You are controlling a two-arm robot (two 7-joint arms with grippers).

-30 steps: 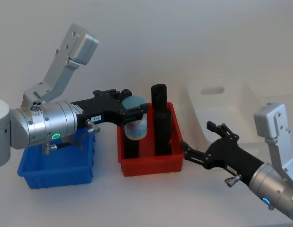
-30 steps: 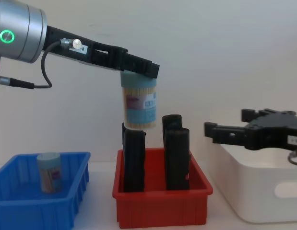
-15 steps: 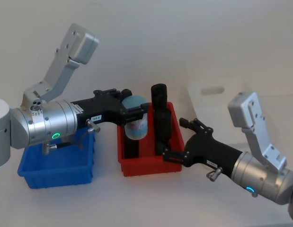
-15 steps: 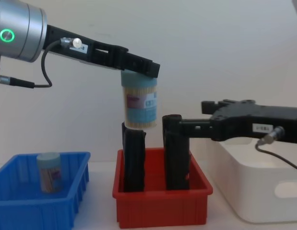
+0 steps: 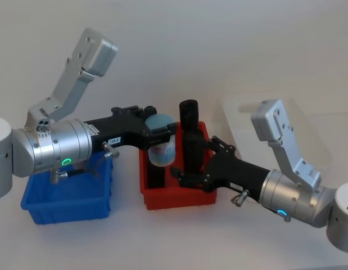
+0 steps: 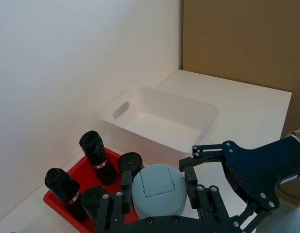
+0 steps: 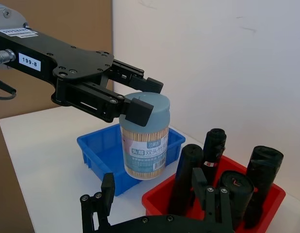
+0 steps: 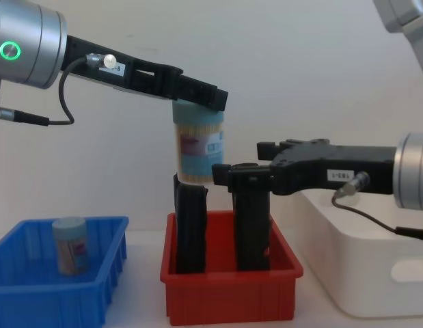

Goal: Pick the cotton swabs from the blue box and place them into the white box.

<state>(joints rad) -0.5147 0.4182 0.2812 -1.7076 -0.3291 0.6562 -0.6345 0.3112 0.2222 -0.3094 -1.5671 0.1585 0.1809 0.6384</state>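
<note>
My left gripper is shut on a cotton swabs jar with a pale blue lid, holding it in the air above the red bin. The chest view shows the jar hanging from the left gripper, clear of the black objects below. A second jar stands in the blue box at the left. My right gripper is open just right of the held jar and apart from it. The white box sits at the right.
Several tall black upright objects stand in the red bin, between the blue box and the white box. The right arm reaches across the red bin's front corner. A plain wall lies behind.
My right arm has swung left from over the white box to beside the held jar, above the red bin. The left gripper and its jar have stayed still.
</note>
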